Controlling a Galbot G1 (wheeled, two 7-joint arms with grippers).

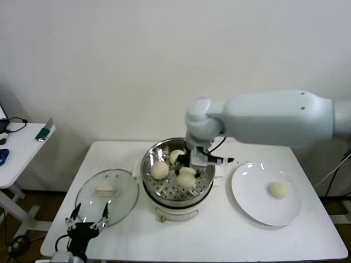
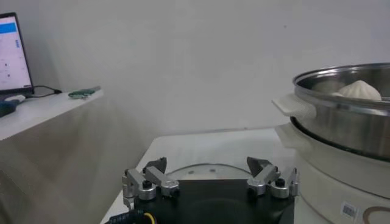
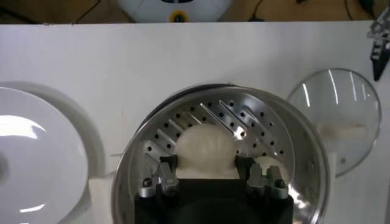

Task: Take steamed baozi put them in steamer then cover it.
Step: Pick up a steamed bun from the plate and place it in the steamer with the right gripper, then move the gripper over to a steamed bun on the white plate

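Observation:
The steel steamer (image 1: 149, 160) stands on its cream base at the table's middle. My right gripper (image 1: 192, 164) is down inside it, its fingers closed against the sides of a steamed baozi (image 3: 206, 146) that is low over the perforated bottom. Two more baozi (image 1: 159, 170) (image 1: 176, 155) lie in the basket; one (image 3: 269, 168) shows beside the held one. A fourth baozi (image 1: 278, 189) lies on the white plate (image 1: 249, 189). The glass cover (image 1: 107, 192) lies flat on the table left of the steamer. My left gripper (image 1: 88, 219) is open and empty near the cover's front edge.
A side table (image 1: 22, 145) with small items stands at the far left. In the left wrist view the steamer (image 2: 341, 122) is close by, and the cover (image 2: 207, 169) lies just beyond the open gripper (image 2: 210, 170). The plate (image 3: 36, 158) shows in the right wrist view.

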